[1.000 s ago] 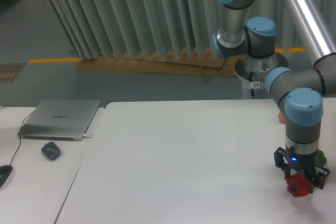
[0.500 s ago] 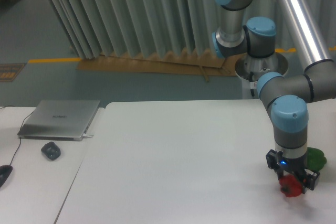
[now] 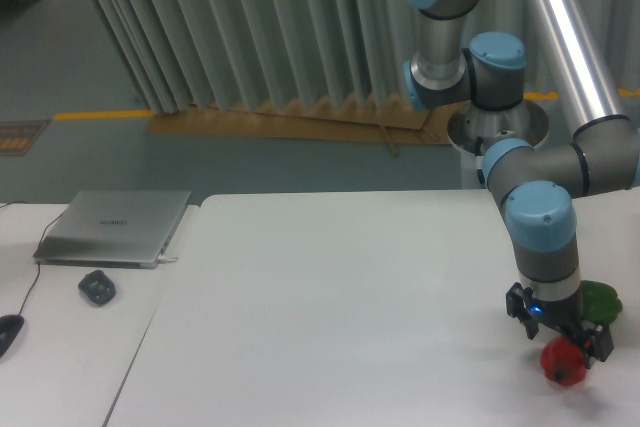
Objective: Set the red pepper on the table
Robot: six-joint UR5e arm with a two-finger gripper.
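Note:
The red pepper is small, glossy and lumpy, and it is in the air above the white table near the front right corner. My gripper points straight down just above it, with the black fingers straddling its top. The fingers look slightly spread, and the pepper sits lower and further right under them, apparently free of their grip. The wrist hides the contact points, so I cannot see whether the pads still touch the pepper.
A green pepper lies just behind the gripper by the table's right edge. On the adjoining desk at left are a closed laptop, a dark mouse and a cable. The arm's base stands behind the table.
The arm carried the red pepper a little leftward. It now sits lower and more to the right under the fingers than half a second ago, and more of it shows.

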